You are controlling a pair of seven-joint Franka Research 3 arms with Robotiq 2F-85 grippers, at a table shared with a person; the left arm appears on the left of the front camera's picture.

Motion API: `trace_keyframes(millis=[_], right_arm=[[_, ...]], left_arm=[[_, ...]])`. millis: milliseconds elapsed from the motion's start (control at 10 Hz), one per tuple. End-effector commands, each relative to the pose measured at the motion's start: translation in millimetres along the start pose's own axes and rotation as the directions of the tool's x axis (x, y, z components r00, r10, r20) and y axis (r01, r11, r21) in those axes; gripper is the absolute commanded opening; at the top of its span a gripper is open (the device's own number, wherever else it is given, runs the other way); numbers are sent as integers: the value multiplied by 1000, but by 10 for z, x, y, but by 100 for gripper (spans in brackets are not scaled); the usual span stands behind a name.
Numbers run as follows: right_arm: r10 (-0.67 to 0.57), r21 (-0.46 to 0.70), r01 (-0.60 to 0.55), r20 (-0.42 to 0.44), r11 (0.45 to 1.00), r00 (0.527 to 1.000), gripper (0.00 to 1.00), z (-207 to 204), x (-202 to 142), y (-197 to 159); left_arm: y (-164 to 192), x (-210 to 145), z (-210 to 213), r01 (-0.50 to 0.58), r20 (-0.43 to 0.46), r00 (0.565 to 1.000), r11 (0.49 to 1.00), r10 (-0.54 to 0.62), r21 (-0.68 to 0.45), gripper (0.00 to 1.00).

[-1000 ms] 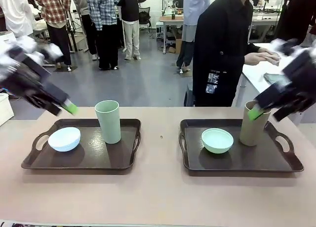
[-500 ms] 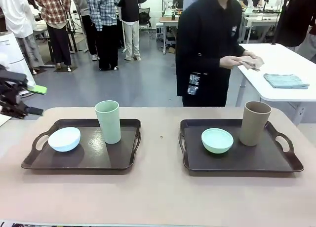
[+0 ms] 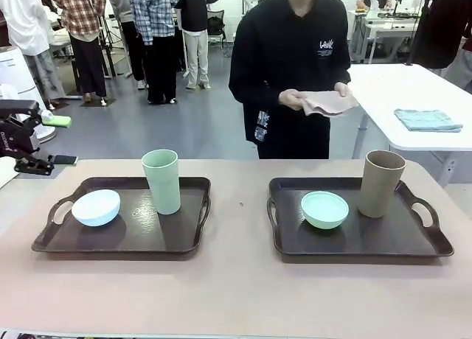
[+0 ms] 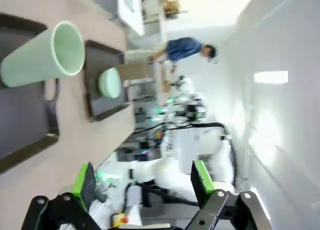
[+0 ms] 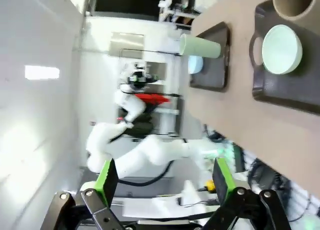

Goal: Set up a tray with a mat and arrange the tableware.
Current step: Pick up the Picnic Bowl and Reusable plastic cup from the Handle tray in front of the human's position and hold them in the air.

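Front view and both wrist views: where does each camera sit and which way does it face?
Front view: on the robot's side, facing across the table at the person holding a pink cloth; open left gripper at picture left.
Left wrist view: on the left wrist, rolled sideways, looking along the table between its green-padded fingers.
Right wrist view: likewise rolled; right gripper open.
Shared: light green cup and mint bowl, in all three.

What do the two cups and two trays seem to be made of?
The green cup and the tan cup: probably matte plastic; even colour, no shine. The left tray and the right tray: likely dark brown plastic, slightly glossy; they faintly mirror the cups. Lacquered wood is possible.
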State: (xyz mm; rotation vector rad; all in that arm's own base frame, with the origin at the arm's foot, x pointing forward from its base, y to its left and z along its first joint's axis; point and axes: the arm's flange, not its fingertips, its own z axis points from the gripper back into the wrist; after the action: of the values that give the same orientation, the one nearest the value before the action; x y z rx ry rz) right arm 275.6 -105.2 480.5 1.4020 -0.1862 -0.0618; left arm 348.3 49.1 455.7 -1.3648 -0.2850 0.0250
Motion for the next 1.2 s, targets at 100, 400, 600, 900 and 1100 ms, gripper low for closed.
trace_keyframes(millis=[100,400,600,900,1100], right_arm=[[90,-76,-89,0,993,996,100,-31,-50,190],[90,-76,-89,0,993,996,100,-31,-50,190],[90,-76,-89,0,993,996,100,-31,-50,190],[90,-76,-89,0,993,996,100,-31,-50,190],[90,-76,-89,0,993,996,100,-31,-50,190]], left_arm=[[0,0,0,0,0,1000,1000,0,0,100],[0,0,0,0,0,1000,1000,0,0,100],[0,0,0,0,0,1000,1000,0,0,100],[0,0,0,0,0,1000,1000,0,0,100],[0,0,0,0,0,1000,1000,0,0,100]])
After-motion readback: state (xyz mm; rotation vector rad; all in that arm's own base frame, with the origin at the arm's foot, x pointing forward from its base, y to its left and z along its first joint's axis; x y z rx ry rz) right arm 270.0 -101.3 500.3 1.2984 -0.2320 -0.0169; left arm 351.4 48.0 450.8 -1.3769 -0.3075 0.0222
